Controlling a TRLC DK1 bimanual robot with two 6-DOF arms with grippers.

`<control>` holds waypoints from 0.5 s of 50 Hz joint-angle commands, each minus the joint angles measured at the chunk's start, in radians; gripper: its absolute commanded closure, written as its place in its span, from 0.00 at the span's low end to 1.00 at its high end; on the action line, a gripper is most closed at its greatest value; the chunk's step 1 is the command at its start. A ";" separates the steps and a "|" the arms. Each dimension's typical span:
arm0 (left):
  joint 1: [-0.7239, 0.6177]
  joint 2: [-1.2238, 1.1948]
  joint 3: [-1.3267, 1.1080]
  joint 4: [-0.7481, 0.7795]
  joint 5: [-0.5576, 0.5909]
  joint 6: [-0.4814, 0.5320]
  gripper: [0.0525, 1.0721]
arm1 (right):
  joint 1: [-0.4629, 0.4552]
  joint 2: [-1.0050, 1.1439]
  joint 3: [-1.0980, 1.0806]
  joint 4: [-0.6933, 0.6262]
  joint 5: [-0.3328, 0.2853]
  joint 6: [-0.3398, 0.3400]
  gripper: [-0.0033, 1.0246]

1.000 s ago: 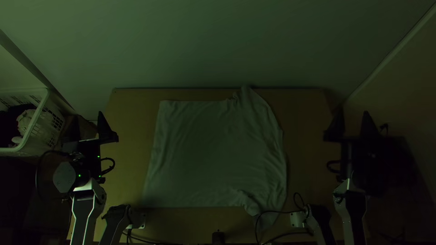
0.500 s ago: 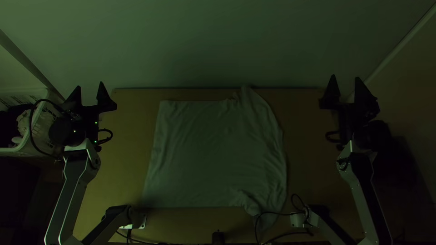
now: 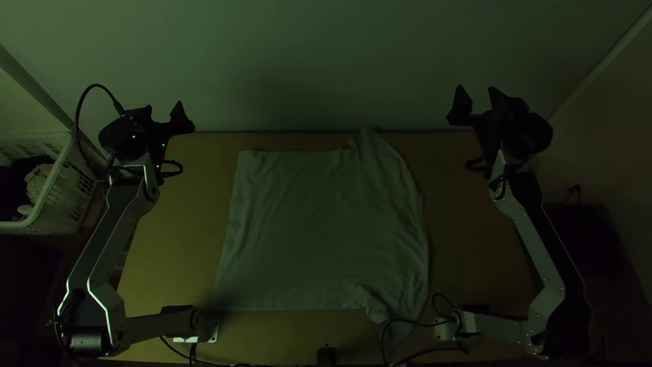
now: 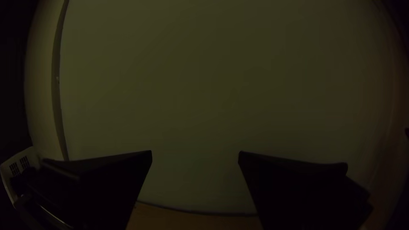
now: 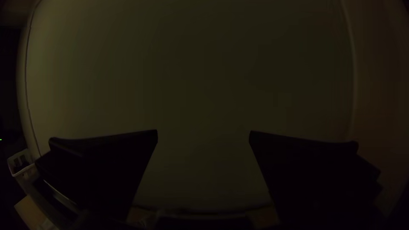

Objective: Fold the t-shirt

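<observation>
In the top view the pale t-shirt (image 3: 319,231) lies spread over the middle of the table, its right side wavy, with a small bunch at its lower right and a raised fold at its upper right. My left gripper (image 3: 163,109) is beyond the table's far left corner, away from the cloth. Past the far right part of the table is my right gripper (image 3: 477,92), also apart from the shirt. The left wrist view shows my left gripper (image 4: 195,152) open with nothing between its fingers. Open and bare, too, is my right gripper (image 5: 203,132) in the right wrist view.
A white basket (image 3: 58,187) holding cloth items stands left of the table (image 3: 462,238). Cables (image 3: 407,319) run near the table's near edge, one across the shirt's lower right end. A pale wall (image 3: 326,61) rises behind the far edge.
Both grippers have moved up the picture, toward and past the table's far edge, and in the last half second also inward. The t-shirt lies as before.
</observation>
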 commanded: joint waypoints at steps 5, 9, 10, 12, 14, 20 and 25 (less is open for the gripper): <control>-0.015 0.117 0.133 -0.081 -0.003 -0.020 0.04 | 0.022 0.163 0.178 -0.124 0.009 0.010 0.04; -0.017 0.180 0.193 -0.161 0.003 -0.023 0.04 | 0.024 0.238 0.252 -0.197 0.009 0.036 0.04; -0.017 0.196 0.211 -0.188 0.009 -0.027 0.04 | 0.025 0.260 0.275 -0.222 0.009 0.039 0.04; -0.015 0.232 0.253 -0.243 0.017 -0.034 0.04 | 0.025 0.295 0.309 -0.260 0.007 0.050 0.04; -0.015 0.268 0.299 -0.308 0.019 -0.040 0.04 | 0.025 0.327 0.333 -0.286 0.004 0.054 0.04; -0.014 0.343 0.369 -0.391 0.022 -0.045 0.04 | 0.031 0.395 0.358 -0.312 -0.003 0.088 0.04; -0.014 0.389 0.385 -0.420 0.043 -0.046 0.04 | 0.041 0.445 0.373 -0.334 -0.008 0.116 0.04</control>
